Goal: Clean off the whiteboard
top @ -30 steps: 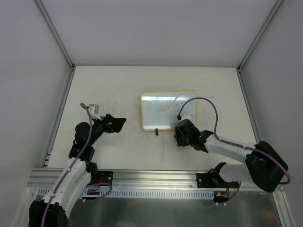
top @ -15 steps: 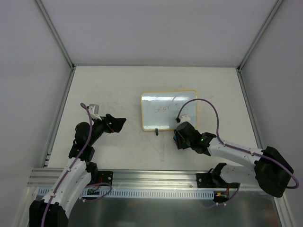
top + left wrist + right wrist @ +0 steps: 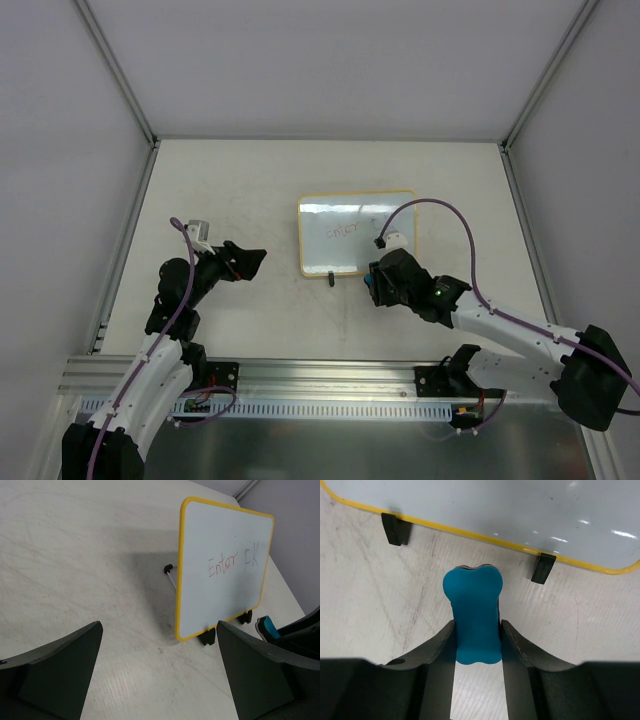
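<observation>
The whiteboard (image 3: 225, 575) stands near the middle of the tabletop (image 3: 230, 190), propped at a tilt on two small black feet (image 3: 542, 567), its yellow frame running all round. Red handwriting crosses the white face; from my left wrist it reads something like "Enter", and the letters after that are too loose to make out. From above, glare washes over the upper part of the board. A thin pale rod with a black tip (image 3: 170, 572) pokes out past the board's edge; the rest is hidden behind it, and I cannot tell what it is.

My right gripper (image 3: 477, 625) sits just in front of the board's lower edge, fingers clamped on a blue eraser (image 3: 474, 600) that stops short of the frame. My left gripper (image 3: 159, 625) hangs well off to the board's left, fingers wide apart and holding nothing, their bases cut off by the frame edge.
</observation>
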{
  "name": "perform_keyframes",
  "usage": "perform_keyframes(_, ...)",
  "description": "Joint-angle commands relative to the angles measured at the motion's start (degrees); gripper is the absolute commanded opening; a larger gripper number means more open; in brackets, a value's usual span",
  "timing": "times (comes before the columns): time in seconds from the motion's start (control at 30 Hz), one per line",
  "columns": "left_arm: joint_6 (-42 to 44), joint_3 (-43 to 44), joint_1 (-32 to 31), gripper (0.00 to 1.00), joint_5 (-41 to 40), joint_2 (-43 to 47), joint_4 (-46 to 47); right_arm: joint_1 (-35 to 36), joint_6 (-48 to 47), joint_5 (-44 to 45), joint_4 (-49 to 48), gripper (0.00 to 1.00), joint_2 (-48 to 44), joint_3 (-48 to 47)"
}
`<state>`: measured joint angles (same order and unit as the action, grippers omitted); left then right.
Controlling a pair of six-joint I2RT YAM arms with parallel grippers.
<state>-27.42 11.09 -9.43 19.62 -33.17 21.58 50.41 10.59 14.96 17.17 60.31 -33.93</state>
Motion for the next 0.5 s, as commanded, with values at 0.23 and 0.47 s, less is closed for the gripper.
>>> perform_keyframes(0.23,0.44,0.95,-0.68,0.99,1.3,-0.41,2.15,0.3,-2.41,-1.25,1.82,0.36,-0.29,-7.28)
perform_keyframes(0.47,-0.09,0.95,-0.68,0.99,1.39,-0.4,2.32,0.12,-4.61,-0.55,2.43,0.35,2.7,-12.82)
